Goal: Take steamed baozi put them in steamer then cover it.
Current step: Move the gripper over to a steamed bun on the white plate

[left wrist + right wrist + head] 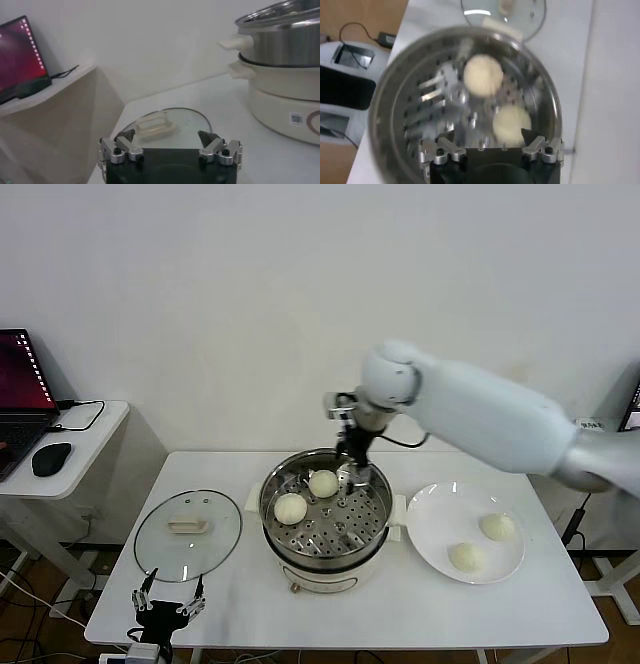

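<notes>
The steamer (330,572) stands mid-table with two steamed baozi (323,483) (290,507) on its perforated tray. My right gripper (357,467) hangs open over the pot's far side, just right of the far bun, holding nothing. In the right wrist view the open right gripper (487,135) looks down into the steamer (385,100) at both baozi (483,75) (511,124). Two more baozi (497,526) (466,556) lie on the white plate (440,514). The cover (188,534) lies flat on the table, left of the pot. My left gripper (170,599) waits open at the front edge, facing the cover (160,127).
A side desk (90,434) at the far left carries a laptop (20,399) and a mouse (52,457). The steamer (285,50) rises to the right of the cover from the left arm. The plate sits close to the pot's right handle.
</notes>
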{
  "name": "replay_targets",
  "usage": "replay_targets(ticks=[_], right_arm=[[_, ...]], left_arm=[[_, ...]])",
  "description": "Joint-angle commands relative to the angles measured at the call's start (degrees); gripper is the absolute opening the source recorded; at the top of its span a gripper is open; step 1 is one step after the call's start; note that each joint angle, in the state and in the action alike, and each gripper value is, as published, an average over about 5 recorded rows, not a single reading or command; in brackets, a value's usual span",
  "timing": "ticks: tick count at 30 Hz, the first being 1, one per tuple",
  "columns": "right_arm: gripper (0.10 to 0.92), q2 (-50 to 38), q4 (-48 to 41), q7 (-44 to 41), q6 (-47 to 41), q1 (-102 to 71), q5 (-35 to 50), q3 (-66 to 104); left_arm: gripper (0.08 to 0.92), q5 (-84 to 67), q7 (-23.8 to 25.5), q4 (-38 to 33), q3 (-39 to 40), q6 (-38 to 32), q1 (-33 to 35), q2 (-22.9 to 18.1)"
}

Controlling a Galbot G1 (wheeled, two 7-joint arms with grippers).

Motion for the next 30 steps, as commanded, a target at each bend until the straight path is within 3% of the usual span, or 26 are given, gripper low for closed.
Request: replay_targets(ticks=[1,17,30], right_arm=[[0.823,-19.8,5.3,-1.8,3.5,-4.1,-5.8,3.5],[0.823,-19.9,-0.4,-1.6,9.5,-26.7,-18.1,14.3],[0.823,-15.2,-4.0,1.9,9.0,-32.4,-20.2,16.0]], left_arm=[[0.823,-0.3,0.1,-0.1,0.0,-0.1,0.1,0.0],[0.823,-0.9,0.4,0.0,0.5,0.1,0.9,-0.2],[0.823,-0.4,0.3,1.6,0.8,0.1,0.4,-0.4]])
